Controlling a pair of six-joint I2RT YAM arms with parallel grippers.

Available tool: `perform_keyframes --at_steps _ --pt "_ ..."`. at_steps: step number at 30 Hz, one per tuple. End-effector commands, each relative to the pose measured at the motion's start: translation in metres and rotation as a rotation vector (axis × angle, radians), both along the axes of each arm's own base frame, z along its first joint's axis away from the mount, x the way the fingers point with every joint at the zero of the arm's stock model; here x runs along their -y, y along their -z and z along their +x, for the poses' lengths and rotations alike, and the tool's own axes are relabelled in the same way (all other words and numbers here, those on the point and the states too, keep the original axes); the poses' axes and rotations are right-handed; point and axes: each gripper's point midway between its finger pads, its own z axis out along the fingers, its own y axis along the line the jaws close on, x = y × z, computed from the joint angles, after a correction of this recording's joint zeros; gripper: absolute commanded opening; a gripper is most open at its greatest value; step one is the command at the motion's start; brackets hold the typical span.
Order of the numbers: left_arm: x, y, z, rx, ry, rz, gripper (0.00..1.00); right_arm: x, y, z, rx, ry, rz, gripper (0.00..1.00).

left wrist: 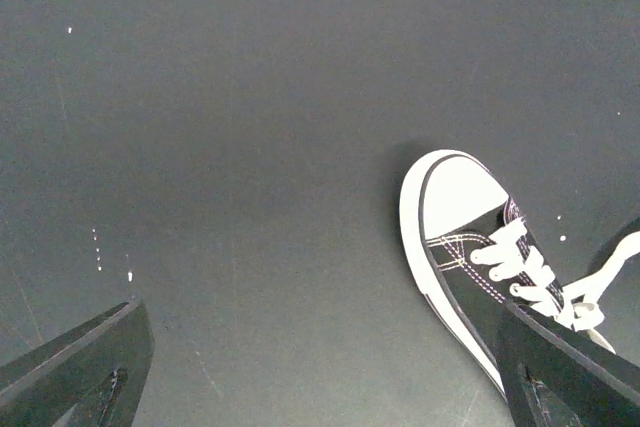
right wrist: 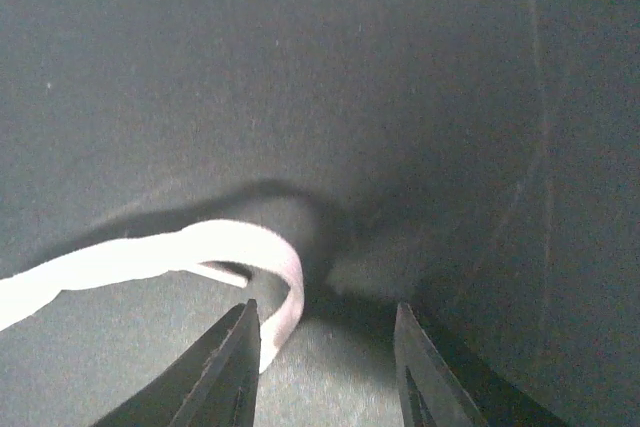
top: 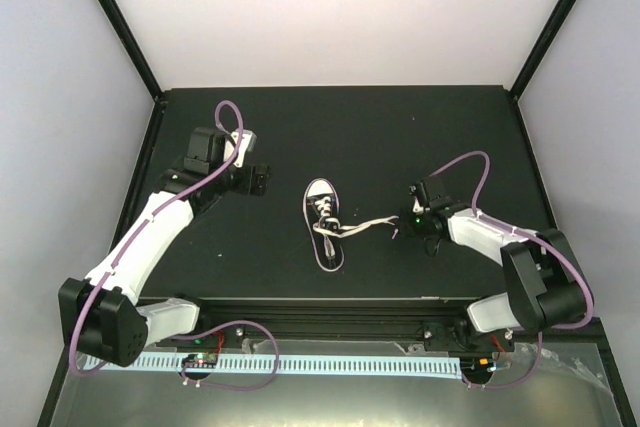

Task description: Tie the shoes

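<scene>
Right claw (right wrist: pixel 325 317) straddles the lace end (right wrist: pixel 283 287), right of the sneaker (top: pixel 324 227).

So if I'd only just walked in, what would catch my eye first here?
A small black sneaker with a white toe cap lies alone in the middle of the black table. One long white lace trails off to the right. There the right gripper sits low with its fingers apart around the lace's loose end. The left gripper hovers wide open on the shoe's other side.
</scene>
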Motion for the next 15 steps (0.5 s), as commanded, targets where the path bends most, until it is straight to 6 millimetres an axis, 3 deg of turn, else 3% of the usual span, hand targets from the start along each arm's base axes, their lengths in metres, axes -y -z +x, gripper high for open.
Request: perform_keyframes --at_steps 1,6,9,11,15 --pt "0.004 -0.003 0.005 0.016 0.02 -0.009 0.96 -0.002 -0.007 0.021 0.06 0.007 -0.021 0.39" --pt "0.002 0.001 0.006 0.009 0.01 0.001 0.96 -0.008 0.0 0.03 0.055 0.005 -0.01 0.29" --pt "-0.001 0.001 0.006 0.011 -0.001 0.009 0.95 -0.015 0.0 0.035 0.055 -0.016 0.017 0.06" --pt "-0.002 0.002 0.007 0.012 -0.009 0.016 0.95 -0.019 -0.008 0.039 0.08 -0.025 0.03 0.02" --pt "-0.006 0.002 0.008 0.017 -0.023 0.032 0.96 -0.026 -0.051 0.06 0.199 -0.051 0.05 0.02"
